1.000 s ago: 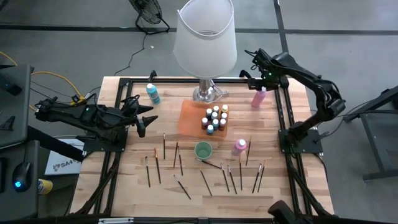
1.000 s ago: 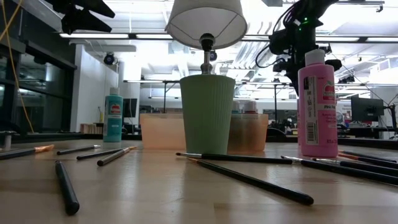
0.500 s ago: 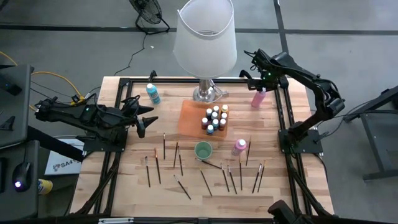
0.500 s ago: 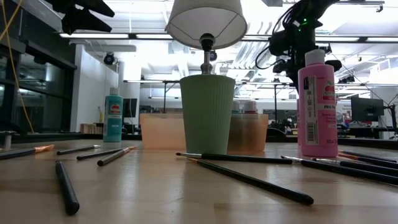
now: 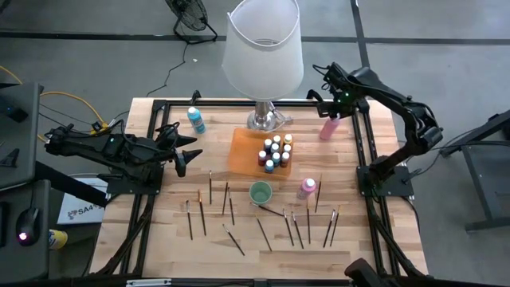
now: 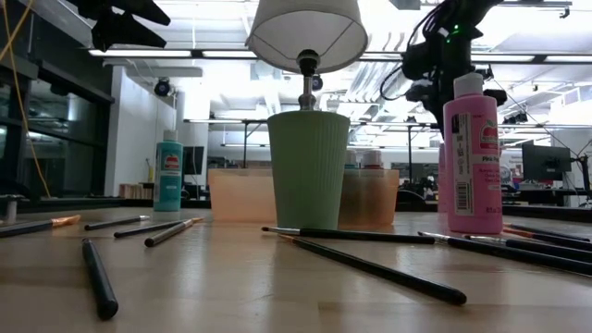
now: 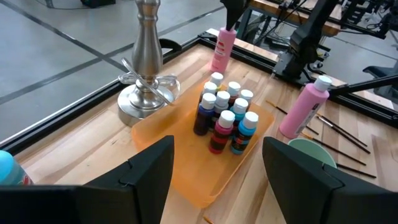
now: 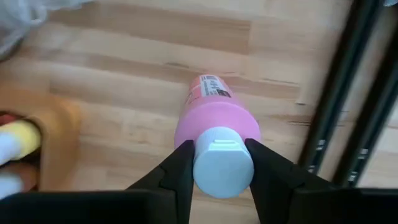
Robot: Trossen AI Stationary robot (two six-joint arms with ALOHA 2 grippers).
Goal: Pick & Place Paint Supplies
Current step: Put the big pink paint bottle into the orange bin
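Two fingers of the right gripper [image 8: 214,163] pinch the white cap of a pink bottle [image 5: 329,125] near the worktop's [image 5: 159,239] far right corner. Left gripper [image 5: 185,149] hangs open, empty, over the left edge.

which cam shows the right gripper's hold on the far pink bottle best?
Right wrist view: the right gripper has a finger on each side of the pink bottle's white cap. The high view shows the gripper over the bottle; the left wrist view shows it far off; the low view mostly hides it.

Green ribbed cup [image 6: 309,169] centre, pink bottle [image 6: 472,157] right, teal bottle [image 6: 168,172] left, dark brushes [image 6: 370,268] lying in front.
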